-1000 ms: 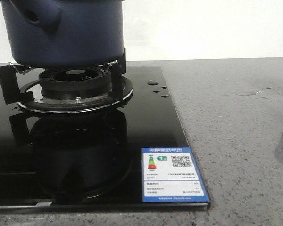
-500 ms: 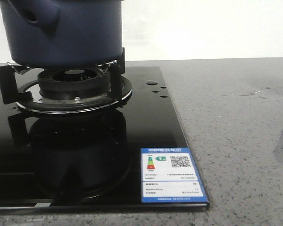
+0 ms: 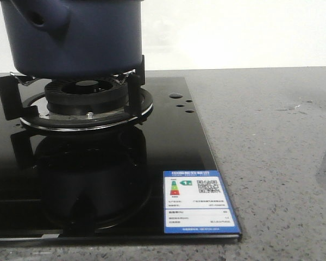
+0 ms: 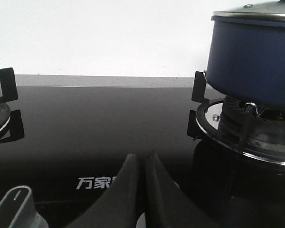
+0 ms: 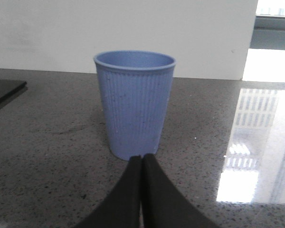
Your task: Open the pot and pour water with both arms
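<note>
— Two grippers, both with fingers pressed together and nothing between them. Start with the left one?

— Left gripper (image 4: 143, 164): its black fingers meet tip to tip, holding nothing, low over the glossy black glass cooktop (image 4: 95, 123). White printed characters sit on the glass just beside the fingertips.

— And the pot from there?

— The dark navy pot (image 4: 249, 61) stands well apart from those closed fingers, off to one side and beyond them, seated on the black pan supports (image 4: 200, 88) of a gas burner (image 4: 247, 126) ringed in shiny metal. Its lid (image 4: 256, 10) is on; only the metal rim and a sliver of the top show. Part of a second burner support (image 4: 4, 83) shows at the opposite edge of the left wrist view.

— Right gripper?

— Right gripper (image 5: 141, 161) is likewise shut and empty, fingers touching along their length. Directly ahead of the tips, close by but whether touching I cannot tell, stands a pale blue ribbed cup (image 5: 134, 109), upright on the speckled grey stone countertop (image 5: 52, 142). The pot is not in this arm's view.

— What does the front camera add?

— Neither gripper shows there. The pot sits at upper left on the burner, its stubby side handle (image 3: 46, 19) with a hole facing the camera. An energy label sticker (image 3: 200, 202) lies on the cooktop's near right corner, and the countertop stretches to the right.
</note>
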You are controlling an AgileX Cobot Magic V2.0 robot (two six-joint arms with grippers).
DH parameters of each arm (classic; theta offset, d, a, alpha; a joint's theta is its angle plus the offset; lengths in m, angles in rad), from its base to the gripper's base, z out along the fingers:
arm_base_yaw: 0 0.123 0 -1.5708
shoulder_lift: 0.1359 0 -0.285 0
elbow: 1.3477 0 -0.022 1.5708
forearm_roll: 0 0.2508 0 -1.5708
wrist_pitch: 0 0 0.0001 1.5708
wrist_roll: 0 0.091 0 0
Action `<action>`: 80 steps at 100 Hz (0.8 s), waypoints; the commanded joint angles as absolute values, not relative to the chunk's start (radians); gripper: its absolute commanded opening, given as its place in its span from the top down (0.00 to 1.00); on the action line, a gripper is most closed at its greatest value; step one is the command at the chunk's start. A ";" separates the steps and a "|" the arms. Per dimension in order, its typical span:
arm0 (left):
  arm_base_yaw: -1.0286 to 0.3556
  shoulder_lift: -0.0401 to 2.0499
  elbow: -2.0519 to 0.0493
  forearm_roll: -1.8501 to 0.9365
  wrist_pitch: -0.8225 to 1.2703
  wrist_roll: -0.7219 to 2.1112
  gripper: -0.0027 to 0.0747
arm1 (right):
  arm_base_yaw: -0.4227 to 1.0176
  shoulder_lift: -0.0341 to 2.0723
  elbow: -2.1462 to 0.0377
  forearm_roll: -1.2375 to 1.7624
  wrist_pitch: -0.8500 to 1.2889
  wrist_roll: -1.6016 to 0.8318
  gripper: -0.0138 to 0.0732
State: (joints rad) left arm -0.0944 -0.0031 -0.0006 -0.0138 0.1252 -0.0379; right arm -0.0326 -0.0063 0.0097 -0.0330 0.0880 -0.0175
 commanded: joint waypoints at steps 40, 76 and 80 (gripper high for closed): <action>-0.094 -0.028 0.013 -0.021 0.040 -0.048 0.99 | 0.034 -0.031 0.026 -0.045 0.109 0.006 0.91; -0.094 -0.028 0.013 -0.021 0.040 -0.048 0.99 | 0.034 -0.031 0.026 -0.045 0.109 0.006 0.91; -0.094 -0.028 0.013 -0.021 0.040 -0.048 0.99 | 0.034 -0.031 0.026 -0.045 0.109 0.006 0.91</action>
